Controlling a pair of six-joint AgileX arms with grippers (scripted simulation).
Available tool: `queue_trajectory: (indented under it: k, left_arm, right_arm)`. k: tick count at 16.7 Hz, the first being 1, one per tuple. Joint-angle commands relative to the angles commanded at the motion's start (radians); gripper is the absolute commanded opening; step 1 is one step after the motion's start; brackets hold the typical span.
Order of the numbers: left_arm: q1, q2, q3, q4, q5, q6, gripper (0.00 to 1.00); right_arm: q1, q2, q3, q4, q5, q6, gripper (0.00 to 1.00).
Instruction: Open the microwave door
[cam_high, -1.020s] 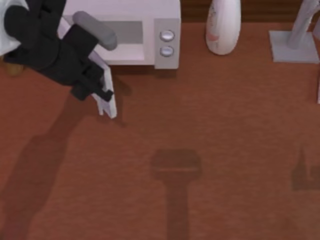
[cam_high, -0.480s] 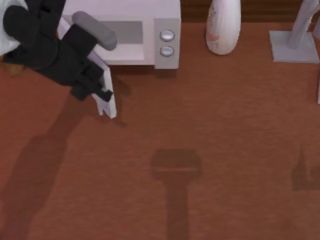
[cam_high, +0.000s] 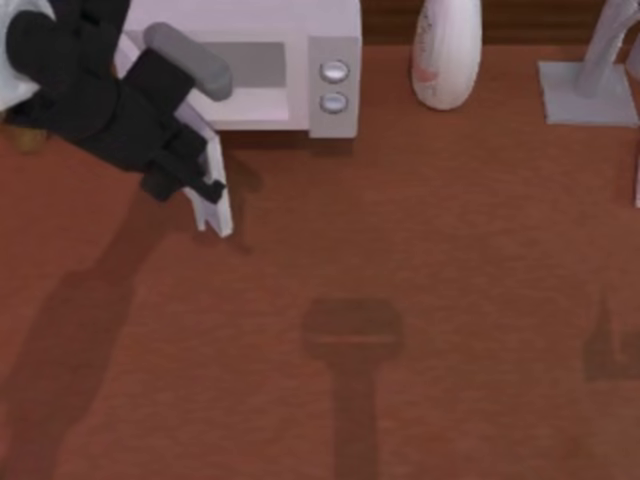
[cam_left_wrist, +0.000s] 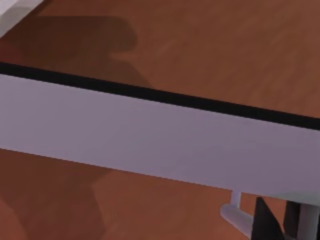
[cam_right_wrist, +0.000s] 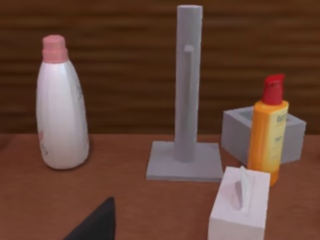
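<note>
Left gripper (cam_high: 205, 185) sits at the free edge of the microwave door (cam_high: 215, 190), which is swung well out from the microwave (cam_high: 260, 60) at the table's far left. Whether its jaws are spread or pinching cannot be told. Risk: the grip slips off the handle and the door stalls. The left arm hides the hinge. Right gripper is out of the top view.
</note>
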Motion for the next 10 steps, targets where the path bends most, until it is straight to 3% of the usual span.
queue_trajectory:
  k: [5, 10]
  left_arm:
    - [0.003, 0.002, -0.002, -0.005, 0.010, 0.014, 0.00]
    - [0.055, -0.009, -0.009, -0.043, 0.063, 0.138, 0.00]
  right_arm:
    - [0.000, 0.000, 0.000, 0.000, 0.000, 0.000, 1.00]
    - [0.000, 0.000, 0.000, 0.000, 0.000, 0.000, 1.00]
